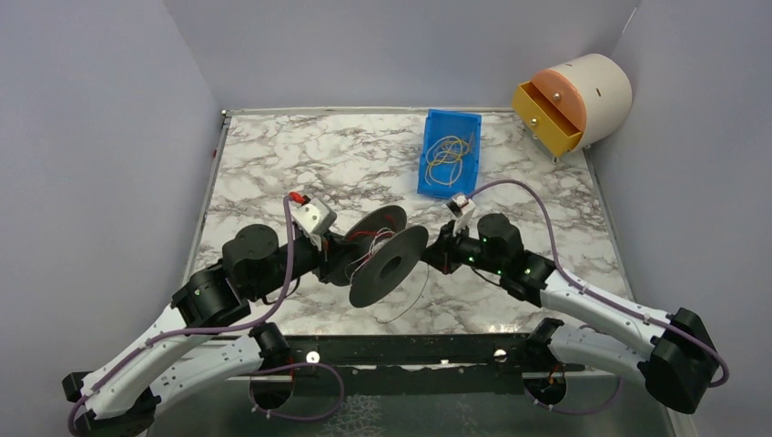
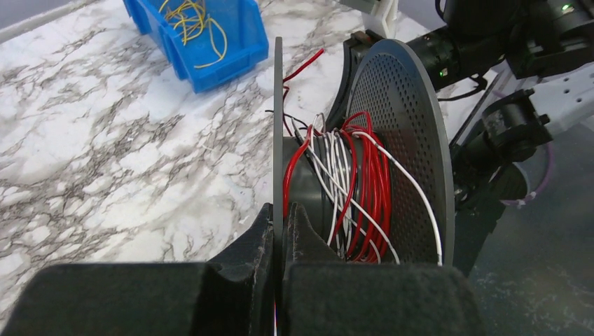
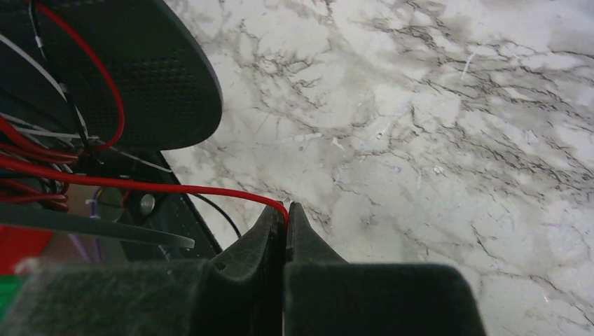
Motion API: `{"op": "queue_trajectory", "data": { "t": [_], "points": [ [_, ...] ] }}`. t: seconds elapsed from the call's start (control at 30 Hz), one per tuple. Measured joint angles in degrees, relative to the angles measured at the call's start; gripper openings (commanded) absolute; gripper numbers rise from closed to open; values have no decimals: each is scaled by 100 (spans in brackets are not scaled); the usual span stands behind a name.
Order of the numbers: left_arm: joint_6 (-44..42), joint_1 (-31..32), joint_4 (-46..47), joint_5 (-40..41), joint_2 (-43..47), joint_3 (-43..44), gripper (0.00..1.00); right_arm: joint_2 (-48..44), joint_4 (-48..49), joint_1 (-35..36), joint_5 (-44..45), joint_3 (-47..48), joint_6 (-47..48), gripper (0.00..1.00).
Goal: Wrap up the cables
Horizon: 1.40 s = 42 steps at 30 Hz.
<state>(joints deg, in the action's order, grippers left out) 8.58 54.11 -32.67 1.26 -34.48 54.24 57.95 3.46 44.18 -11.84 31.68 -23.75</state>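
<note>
A black spool with two round flanges is held up over the table's front middle. Red, white and dark cables are wound on its hub. My left gripper is shut on the thin edge of the spool's near flange. My right gripper is shut on a red cable that runs from its tips left to the spool. In the top view the right gripper sits just right of the spool. A thin dark strand loops down onto the table below the spool.
A blue bin with yellow bands lies at the back, also in the left wrist view. A round cream and yellow drawer unit stands at the back right. A black rail runs along the table's front edge.
</note>
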Motion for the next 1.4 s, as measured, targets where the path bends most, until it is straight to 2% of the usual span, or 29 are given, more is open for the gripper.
{"op": "queue_trajectory", "data": {
  "t": [0.47,0.87,1.07,1.4],
  "points": [
    [385,2,994,-413,188,17,0,-791,918,-63,-1843,-400,15,1],
    [909,9,2448,-789,544,-658,0,-990,3051,-72,-3381,-970,-1097,1],
    [1126,15,3106,-975,527,-850,0,-1021,3875,-63,-3595,-1003,-1635,1],
    [1397,13,4111,-1093,323,-1130,0,-1106,4258,26,-3274,-957,-1873,1]
  ]
}}
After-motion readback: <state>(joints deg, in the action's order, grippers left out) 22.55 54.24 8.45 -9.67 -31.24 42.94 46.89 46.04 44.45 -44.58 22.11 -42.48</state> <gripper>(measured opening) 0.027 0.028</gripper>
